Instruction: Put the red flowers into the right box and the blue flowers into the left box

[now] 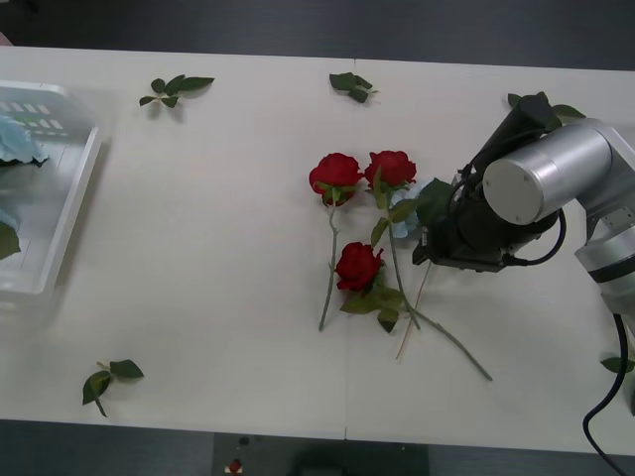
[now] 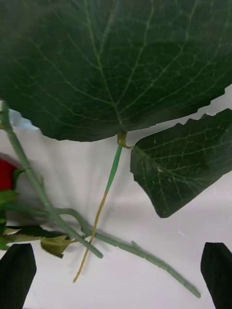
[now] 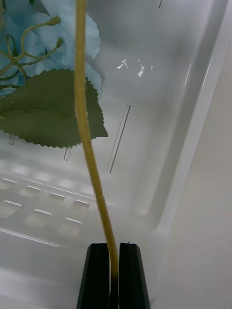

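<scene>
Three red flowers point(image 1: 335, 174), point(image 1: 391, 169), point(image 1: 358, 266) lie mid-table with crossed stems. A blue flower point(image 1: 405, 220) peeks out beside my right arm point(image 1: 541, 178). In the right wrist view my right gripper point(image 2: 116, 246) hangs open over that flower's big leaf point(image 2: 111, 63) and thin stem point(image 2: 104, 203), with a bit of red bloom point(image 2: 6, 175) at the edge. My left gripper point(image 3: 114, 248) is shut on the yellowish stem point(image 3: 89, 159) of a blue flower point(image 3: 72, 29) hanging inside the left box point(image 3: 193, 145). The left box point(image 1: 60, 228) holds blue flowers point(image 1: 18, 139). The right box is out of view.
Loose leaf sprigs lie at the back left point(image 1: 174, 89), back centre point(image 1: 350, 86), front left point(image 1: 107, 379) and right edge point(image 1: 617, 365). Bare white table point(image 1: 198, 248) stretches between the left box and the roses.
</scene>
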Action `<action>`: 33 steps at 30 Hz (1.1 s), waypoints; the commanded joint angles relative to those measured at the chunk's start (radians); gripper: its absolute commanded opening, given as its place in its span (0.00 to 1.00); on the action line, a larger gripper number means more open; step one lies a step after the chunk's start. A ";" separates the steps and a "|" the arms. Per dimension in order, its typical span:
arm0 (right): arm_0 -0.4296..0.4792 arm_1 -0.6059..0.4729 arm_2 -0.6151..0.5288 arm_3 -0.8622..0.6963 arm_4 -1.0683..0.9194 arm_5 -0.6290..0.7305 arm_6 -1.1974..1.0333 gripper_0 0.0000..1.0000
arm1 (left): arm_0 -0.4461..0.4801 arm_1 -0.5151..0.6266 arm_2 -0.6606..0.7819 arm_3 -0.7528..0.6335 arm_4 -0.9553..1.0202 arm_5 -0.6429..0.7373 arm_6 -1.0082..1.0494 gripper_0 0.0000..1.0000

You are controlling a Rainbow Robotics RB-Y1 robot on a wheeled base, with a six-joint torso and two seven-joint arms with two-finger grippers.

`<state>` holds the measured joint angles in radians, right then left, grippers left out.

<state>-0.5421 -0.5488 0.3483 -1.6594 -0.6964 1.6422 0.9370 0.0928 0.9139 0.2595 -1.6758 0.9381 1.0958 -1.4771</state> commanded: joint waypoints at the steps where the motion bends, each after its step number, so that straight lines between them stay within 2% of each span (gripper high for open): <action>1: -0.009 0.013 -0.012 0.032 0.040 -0.027 -0.052 1.00 | 0.028 0.020 0.011 -0.005 -0.007 -0.007 -0.055 0.25; 5: -0.009 0.041 -0.008 0.083 0.098 -0.073 -0.040 1.00 | 0.027 0.019 0.029 -0.015 -0.001 -0.025 -0.068 0.46; 6: -0.007 0.046 -0.008 0.089 0.107 -0.079 -0.038 1.00 | 0.028 0.020 0.032 -0.016 -0.001 -0.025 -0.069 0.48; 8: -0.009 0.064 -0.002 0.112 0.141 -0.105 -0.033 1.00 | 0.027 0.019 0.047 -0.024 0.004 -0.025 -0.075 0.58; 11: -0.009 0.082 -0.002 0.138 0.167 -0.131 -0.029 1.00 | 0.027 0.020 0.066 -0.041 0.008 -0.024 -0.083 0.65; 15: -0.009 0.098 0.005 0.162 0.193 -0.162 -0.024 1.00 | 0.027 0.020 0.116 -0.082 0.018 0.010 -0.088 0.66; 22: -0.009 0.102 0.047 0.202 0.229 -0.239 -0.024 1.00 | 0.024 0.019 0.259 -0.199 0.059 0.173 -0.077 0.66; 24: -0.009 0.102 0.049 0.204 0.226 -0.239 -0.024 0.73 | 0.024 0.019 0.291 -0.225 0.082 0.207 -0.071 0.66; 25: -0.009 0.101 0.047 0.204 0.226 -0.239 -0.023 0.38 | 0.022 0.019 0.313 -0.232 0.107 0.223 -0.066 0.66; 26: -0.009 0.102 0.047 0.202 0.227 -0.239 -0.020 0.19 | 0.024 0.019 0.334 -0.243 0.134 0.237 -0.062 0.66; 27: -0.009 0.102 0.047 0.204 0.227 -0.239 -0.018 0.12 | 0.024 0.019 0.343 -0.249 0.148 0.243 -0.062 0.66; 28: -0.009 0.102 0.049 0.204 0.229 -0.239 -0.015 0.00 | 0.022 0.019 0.359 -0.260 0.179 0.254 -0.058 0.66; 31: -0.009 0.102 0.049 0.204 0.232 -0.239 -0.010 0.00 | 0.019 0.019 0.369 -0.295 0.249 0.259 -0.052 0.66; 33: -0.009 0.102 0.049 0.204 0.233 -0.239 -0.007 0.00 | 0.012 0.019 0.369 -0.315 0.289 0.249 -0.049 0.69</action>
<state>-0.5354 -0.4433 0.4097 -1.4422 -0.4693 1.4033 0.9369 0.0929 0.9138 0.6290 -1.9479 1.1899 1.3531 -1.5399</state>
